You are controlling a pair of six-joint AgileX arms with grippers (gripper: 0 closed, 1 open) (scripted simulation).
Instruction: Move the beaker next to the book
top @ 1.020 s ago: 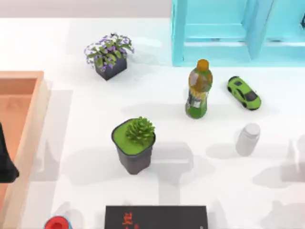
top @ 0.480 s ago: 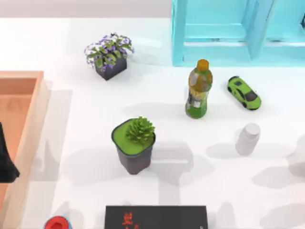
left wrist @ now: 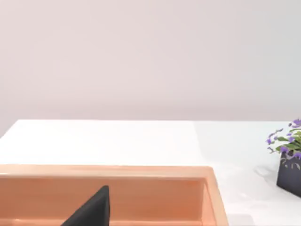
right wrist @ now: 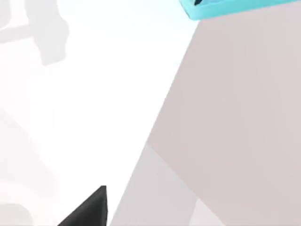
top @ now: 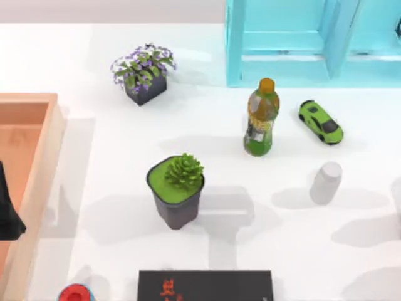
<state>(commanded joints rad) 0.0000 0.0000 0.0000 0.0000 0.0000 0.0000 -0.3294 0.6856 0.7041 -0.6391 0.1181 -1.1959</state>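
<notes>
Beaker stands upright on the white worktop, well right of the green-topped plant pot, untouched, nothing gripping it. Book lies flat at the near edge of the worktop, just below the plant pot, cut off by the frame; beaker and book well apart, beaker up and to the right of the book. Green bottle with orange cap upright up-right of the plant pot, above-left of the beaker. Green toy car just right of the bottle. Purple flower planter up-left of the plant pot. Cyan shelf unit behind the bottle. Wooden tray far left of the plant pot. Red round thing left of the book, partly cut off. Left gripper sits parked over the tray, dark tip showing; cannot tell how its jaws stand. Right gripper: dark tip over bare worktop in the right wrist view, jaw state cannot be told
</notes>
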